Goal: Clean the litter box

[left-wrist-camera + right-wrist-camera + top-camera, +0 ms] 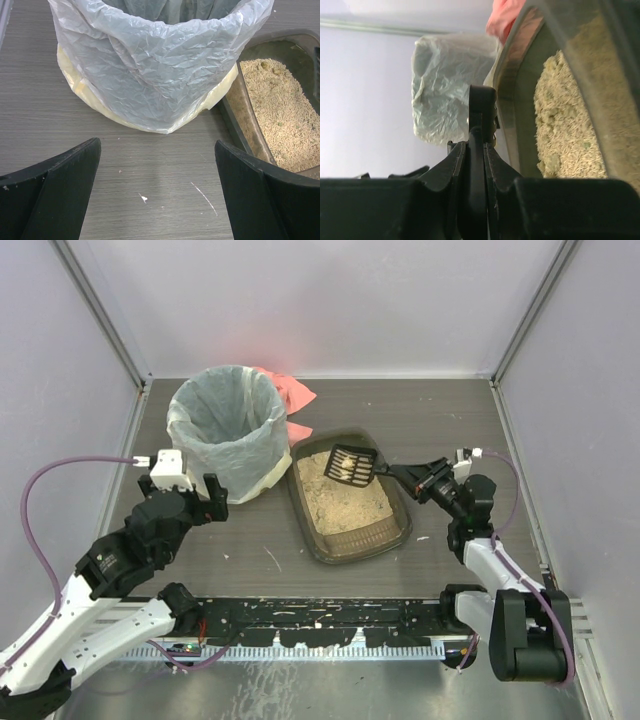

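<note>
Scooping looks to be the step in hand: the right end effector [425, 478] is clamped on the handle of the scoop [351, 465], over the far end of the litter box [345, 552], mid-bench beside the bin [222, 430]. The left end effector [157, 155] gapes wide, empty. Next, the scoop probably needs carrying level to the bin

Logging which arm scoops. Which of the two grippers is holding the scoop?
The right gripper, shut on the handle of the small black slotted scoop over the dark brown plastic litter box. The left gripper is open and empty.
</note>
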Robot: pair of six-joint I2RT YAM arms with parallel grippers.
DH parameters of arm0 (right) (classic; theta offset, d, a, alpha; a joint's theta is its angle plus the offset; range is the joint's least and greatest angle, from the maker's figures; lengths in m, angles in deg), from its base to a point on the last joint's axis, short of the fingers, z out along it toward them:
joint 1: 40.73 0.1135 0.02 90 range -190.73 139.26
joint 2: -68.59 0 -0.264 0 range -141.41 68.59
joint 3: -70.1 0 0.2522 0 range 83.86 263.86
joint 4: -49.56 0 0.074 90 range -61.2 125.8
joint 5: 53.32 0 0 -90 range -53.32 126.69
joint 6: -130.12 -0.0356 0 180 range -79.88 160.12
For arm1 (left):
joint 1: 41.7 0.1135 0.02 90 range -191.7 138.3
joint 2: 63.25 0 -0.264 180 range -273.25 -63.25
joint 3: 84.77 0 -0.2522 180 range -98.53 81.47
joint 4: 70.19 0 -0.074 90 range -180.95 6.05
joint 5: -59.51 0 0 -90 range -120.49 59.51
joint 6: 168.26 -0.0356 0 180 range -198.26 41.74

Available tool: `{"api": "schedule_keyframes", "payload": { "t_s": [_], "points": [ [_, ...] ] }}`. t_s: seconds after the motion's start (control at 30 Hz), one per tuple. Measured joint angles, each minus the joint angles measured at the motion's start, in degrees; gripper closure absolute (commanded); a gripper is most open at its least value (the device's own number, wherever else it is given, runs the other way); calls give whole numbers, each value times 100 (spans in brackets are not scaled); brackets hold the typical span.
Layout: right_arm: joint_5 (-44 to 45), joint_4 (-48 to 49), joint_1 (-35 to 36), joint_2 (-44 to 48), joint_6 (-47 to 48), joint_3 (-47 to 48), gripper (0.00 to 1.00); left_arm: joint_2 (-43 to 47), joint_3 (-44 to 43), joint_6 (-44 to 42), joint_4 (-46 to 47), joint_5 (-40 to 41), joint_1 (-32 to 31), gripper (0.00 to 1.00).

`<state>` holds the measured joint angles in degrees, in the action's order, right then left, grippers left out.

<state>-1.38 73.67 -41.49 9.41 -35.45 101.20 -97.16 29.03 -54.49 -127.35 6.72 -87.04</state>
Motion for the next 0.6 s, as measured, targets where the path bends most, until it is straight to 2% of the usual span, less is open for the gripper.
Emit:
{"api": "schedule_keyframes", "payload": {
  "t_s": [0.2, 0.3, 0.4, 0.6],
  "points": [
    [-76, 87, 111, -138, 33, -13, 100, -35, 7, -2, 4, 4, 0, 2],
    [-24, 118, -83, -42, 7, -114, 99, -37, 7, -4, -4, -2, 0, 2],
    [-24, 125, 157, -195, 72, 9, 99, -35, 9, -7, 4, 9, 0, 2],
    [-33, 186, 144, -216, 35, -44, 99, -35, 9, -13, 2, 4, 2, 2]
  ]
}}
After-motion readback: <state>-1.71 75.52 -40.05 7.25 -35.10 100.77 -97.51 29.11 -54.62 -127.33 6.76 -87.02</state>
